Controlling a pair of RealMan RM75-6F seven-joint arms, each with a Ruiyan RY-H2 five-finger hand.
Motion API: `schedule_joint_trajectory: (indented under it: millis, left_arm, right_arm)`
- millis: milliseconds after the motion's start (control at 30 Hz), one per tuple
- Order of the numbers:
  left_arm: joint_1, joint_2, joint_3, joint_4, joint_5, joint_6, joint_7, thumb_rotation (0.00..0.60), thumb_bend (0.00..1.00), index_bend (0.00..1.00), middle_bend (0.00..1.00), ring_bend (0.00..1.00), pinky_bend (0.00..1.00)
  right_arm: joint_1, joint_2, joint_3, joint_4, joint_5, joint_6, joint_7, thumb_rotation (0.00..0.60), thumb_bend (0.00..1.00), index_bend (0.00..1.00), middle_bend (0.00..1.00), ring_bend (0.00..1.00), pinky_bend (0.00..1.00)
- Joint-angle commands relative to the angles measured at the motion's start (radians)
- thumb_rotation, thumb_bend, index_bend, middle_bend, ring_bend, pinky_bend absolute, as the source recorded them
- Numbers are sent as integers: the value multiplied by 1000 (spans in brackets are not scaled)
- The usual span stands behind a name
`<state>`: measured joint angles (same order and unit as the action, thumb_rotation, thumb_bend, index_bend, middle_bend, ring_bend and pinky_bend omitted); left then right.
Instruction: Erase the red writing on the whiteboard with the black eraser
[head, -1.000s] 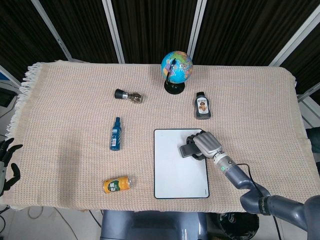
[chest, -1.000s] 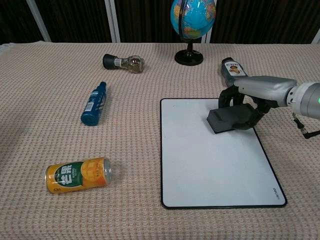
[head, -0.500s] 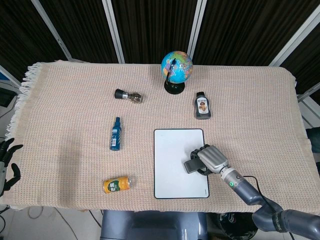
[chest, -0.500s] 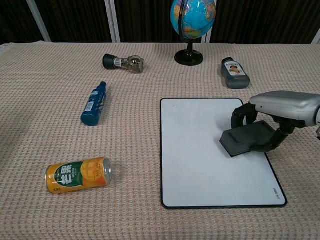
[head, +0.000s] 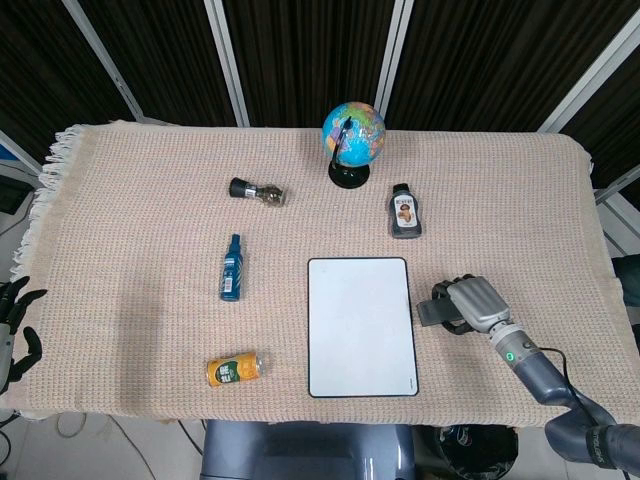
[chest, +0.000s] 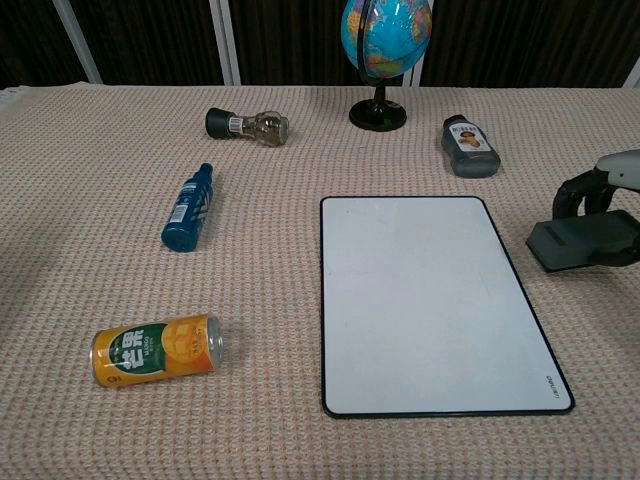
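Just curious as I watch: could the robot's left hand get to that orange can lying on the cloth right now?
Probably yes: the left hand is open at the table's left edge, and only bare cloth lies between it and the orange can.

The right hand (head: 473, 303) grips the black eraser (head: 434, 312) over the cloth-covered table (head: 120, 210), just off the right edge of the whiteboard (head: 361, 326), whose face is plain white. The left hand (head: 12, 325) hangs off the table's left edge, fingers apart. A globe (head: 352, 140) stands near the far edge; a dark bottle (head: 404, 211), blue bottle (head: 232, 267), yellow can (head: 233, 369) and small jar (head: 257, 190) lie about the cloth.
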<state>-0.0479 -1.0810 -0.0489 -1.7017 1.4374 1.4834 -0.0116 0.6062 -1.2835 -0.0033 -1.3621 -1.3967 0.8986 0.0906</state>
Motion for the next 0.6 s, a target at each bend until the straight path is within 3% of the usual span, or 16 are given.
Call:
schedule_joint_trajectory:
  millis: [33,300,400,500,600]
  left_arm:
    - [0,-1,0,0,-1,0,2,600,736,188,42,0,41]
    - [0,-3,0,-2,-1,2,9,600,737,188,43,0,41]
    - [1,-4,0,-2,-1,3,10,600,737,188,42,0,41]
    - [1,-3,0,-3,-1,3,10,600,736,187,43,0,41]
    - [2,-3,0,-2,-1,3,9,600,736,187,42,0,41]
  right_arm:
    - [-15,5,0,46,9,-5,28,600,395,479,453,421,329]
    - [-38,-15,18,75,98,-37,-21,600,329,447,414,399,297]
    - [-39,-15,20,63,124,-58,-44,600,273,338,350,348,268]
    - [-35,-8,19,49,138,-82,-61,600,183,144,202,227,205]
    - [-32,9,24,23,149,-98,-67,600,108,15,40,76,164]
